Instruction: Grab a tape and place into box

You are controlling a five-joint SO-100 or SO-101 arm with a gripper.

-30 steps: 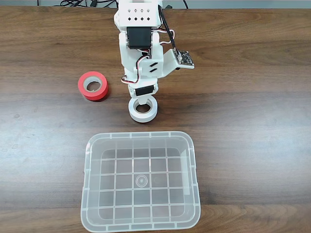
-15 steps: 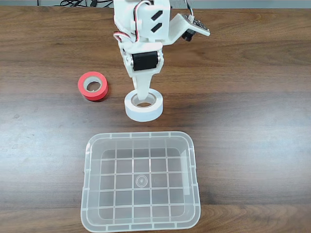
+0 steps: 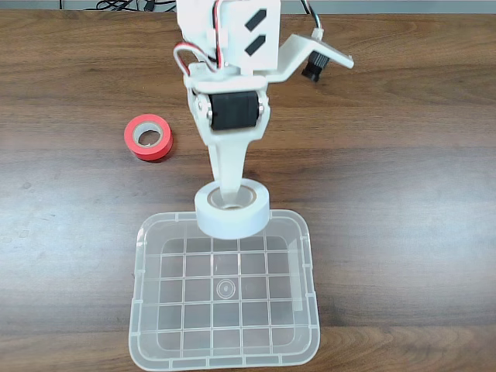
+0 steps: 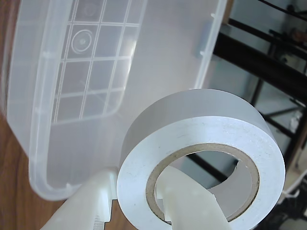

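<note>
White plastic fingers of my hand (image 3: pixel 230 203) are pinched on the wall of the tape (image 3: pixel 232 209). One finger pokes down through the hole and, in the wrist view, the other finger (image 4: pixel 84 203) presses on the outside. The hand is nearly closed, with only the tape's wall between the fingers.

I think the tape is light and stiff, so it will not bend. Its side looks smooth and may slip, so holding it through the hole seems the best place.

In the fixed view the tape hangs in the middle of the frame, above the top edge of the clear box (image 3: pixel 306 232). A red roll (image 3: pixel 149 136) sits on the table (image 3: pixel 403 155), upper left.
</note>
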